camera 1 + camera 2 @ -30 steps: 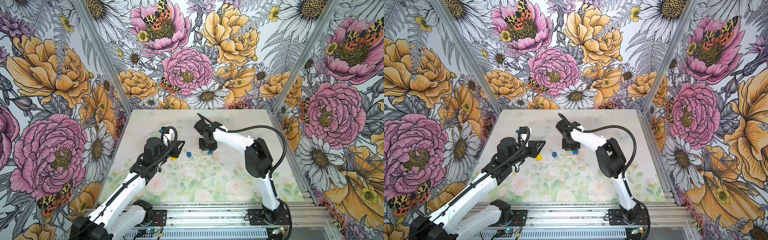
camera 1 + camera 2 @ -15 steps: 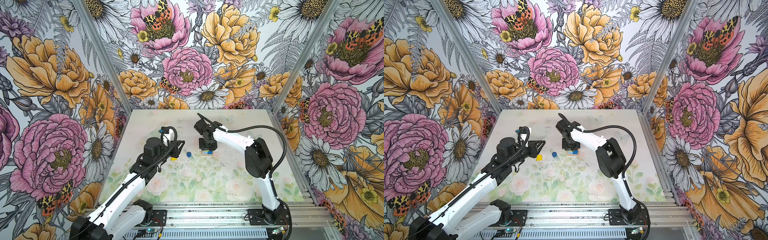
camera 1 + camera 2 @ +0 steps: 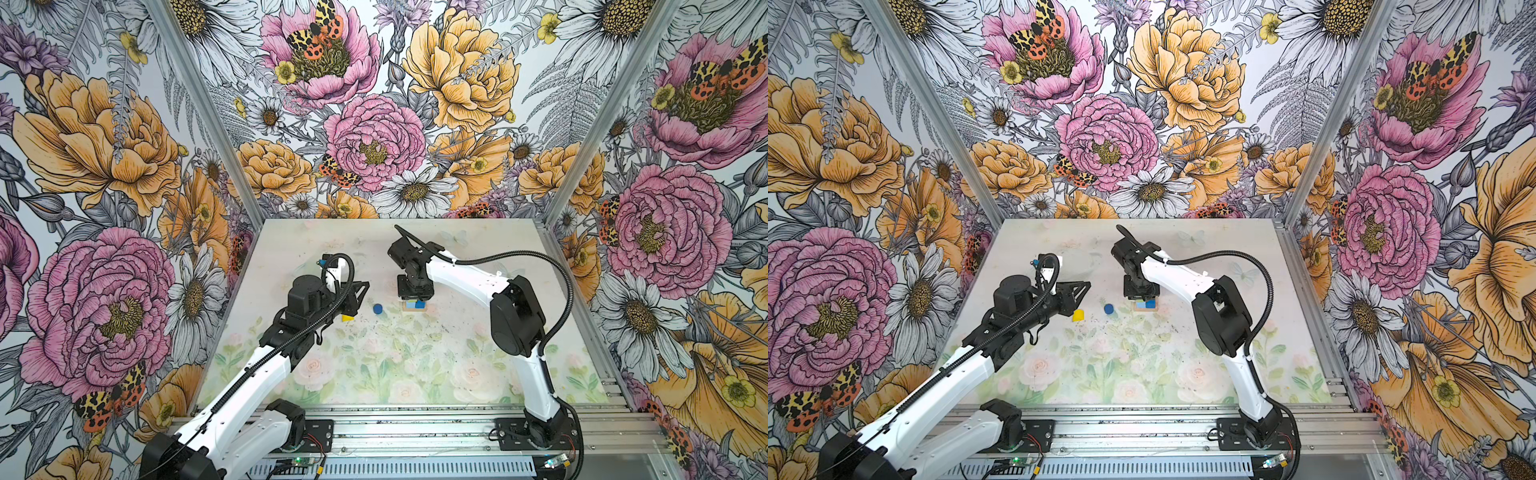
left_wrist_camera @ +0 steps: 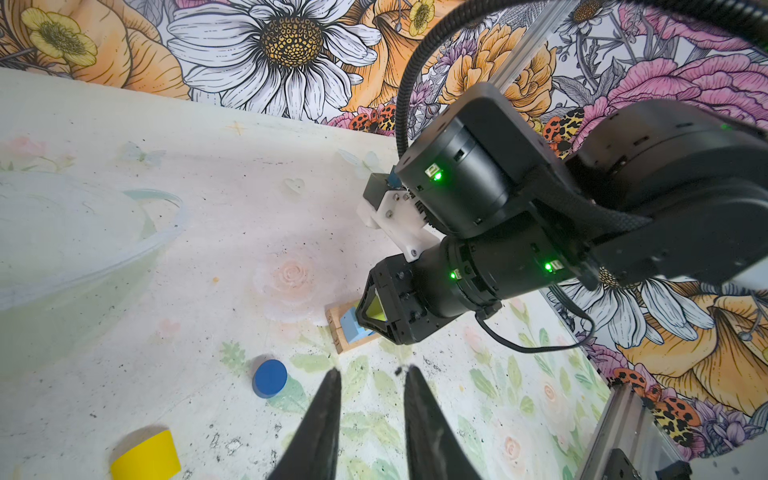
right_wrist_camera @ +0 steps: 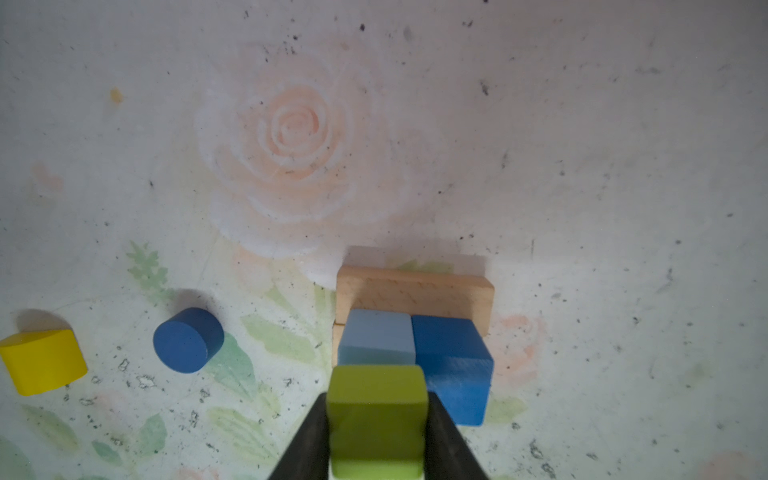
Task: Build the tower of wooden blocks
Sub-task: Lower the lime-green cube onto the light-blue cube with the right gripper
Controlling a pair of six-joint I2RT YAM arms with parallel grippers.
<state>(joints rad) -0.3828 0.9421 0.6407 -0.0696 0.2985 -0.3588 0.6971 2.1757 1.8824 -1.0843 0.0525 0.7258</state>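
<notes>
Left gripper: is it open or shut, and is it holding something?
Open and empty: in the left wrist view the left gripper has its fingers apart, with only table showing between them.

This is a robotics lab test cell: three walls (image 3: 374,124) papered with a flower-and-moth print, framed by bare aluminium posts (image 3: 206,104), close in one table (image 3: 415,374) covered with a faded floral mat. A left arm (image 3: 257,374) and a right arm (image 3: 465,278) are mounted on a slotted aluminium rail (image 3: 415,432) along the table's front edge, with a lit circuit board (image 3: 297,459) just below it.
</notes>
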